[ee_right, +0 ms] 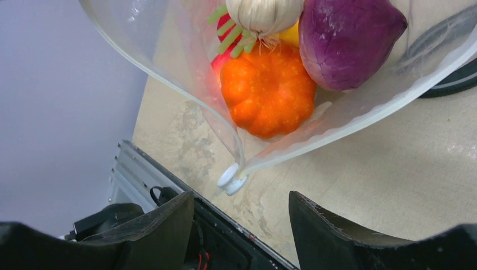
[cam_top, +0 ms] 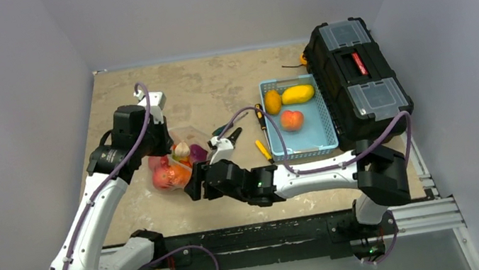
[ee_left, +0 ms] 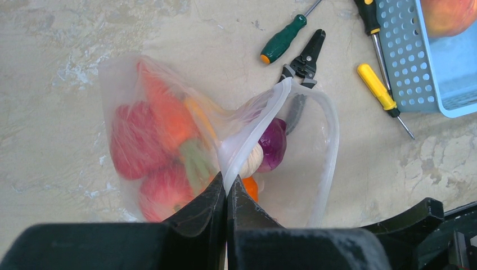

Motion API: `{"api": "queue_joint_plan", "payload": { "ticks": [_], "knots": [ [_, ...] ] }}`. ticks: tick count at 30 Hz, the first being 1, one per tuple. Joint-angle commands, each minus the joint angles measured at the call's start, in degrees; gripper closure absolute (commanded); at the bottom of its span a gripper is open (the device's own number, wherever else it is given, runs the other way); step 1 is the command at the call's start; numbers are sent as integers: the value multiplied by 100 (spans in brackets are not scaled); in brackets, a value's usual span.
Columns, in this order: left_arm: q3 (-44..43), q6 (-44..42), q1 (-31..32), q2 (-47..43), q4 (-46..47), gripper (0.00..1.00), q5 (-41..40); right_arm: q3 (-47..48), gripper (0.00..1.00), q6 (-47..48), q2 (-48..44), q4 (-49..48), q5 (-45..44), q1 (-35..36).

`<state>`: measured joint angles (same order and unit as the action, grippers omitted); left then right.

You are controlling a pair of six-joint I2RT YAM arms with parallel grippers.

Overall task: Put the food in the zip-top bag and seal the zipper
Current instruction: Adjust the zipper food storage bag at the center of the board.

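Observation:
The clear zip-top bag (cam_top: 171, 168) lies left of centre and holds several food pieces. In the left wrist view the bag (ee_left: 140, 84) shows red and orange pieces (ee_left: 163, 135). Its mouth gapes open, with the zipper strip (ee_left: 333, 140) curving round. My left gripper (ee_left: 226, 188) is shut on the near zipper strip. In the right wrist view an orange pumpkin (ee_right: 267, 93), a purple onion (ee_right: 346, 42) and a garlic bulb (ee_right: 261, 14) lie at the mouth. My right gripper (ee_right: 242, 216) is open, and a white slider (ee_right: 232, 179) at the zipper's end lies just ahead of it. It does not show in the top view (cam_top: 194, 182).
A light blue basket (cam_top: 327, 143) to the right holds a yellow piece (cam_top: 297, 94), an orange one (cam_top: 273, 101) and a peach (cam_top: 292, 120). A black toolbox (cam_top: 358, 81) stands beyond it. Screwdrivers (ee_left: 379, 90), (ee_left: 284, 38) and pliers (ee_left: 304, 62) lie between bag and basket.

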<state>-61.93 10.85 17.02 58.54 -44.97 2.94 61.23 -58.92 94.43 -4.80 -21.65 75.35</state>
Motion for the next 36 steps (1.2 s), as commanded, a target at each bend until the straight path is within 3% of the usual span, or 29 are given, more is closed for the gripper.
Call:
{"api": "queue_joint_plan", "payload": {
  "ticks": [1,17,25,28,30,34,36],
  "knots": [
    [-161,-57,3,-38,108,100,-14,473,38,-141,6,-149,-502,-12],
    [-170,-74,4,-88,94,100,-12,1057,40,-223,513,471,-1265,-163],
    [-170,-74,4,-97,97,100,4,1139,53,75,646,434,-1083,-223],
    [-170,-74,3,-97,94,100,-10,1098,71,407,581,359,-1206,-223],
    [-178,-67,4,-105,99,100,-44,1009,76,789,489,175,-1270,-222],
    [-170,-24,3,-142,107,100,-164,870,100,2117,323,-512,-1024,-223],
    [-170,2,4,-197,112,100,-267,918,100,2849,256,-646,-939,-223]
  ]
}}
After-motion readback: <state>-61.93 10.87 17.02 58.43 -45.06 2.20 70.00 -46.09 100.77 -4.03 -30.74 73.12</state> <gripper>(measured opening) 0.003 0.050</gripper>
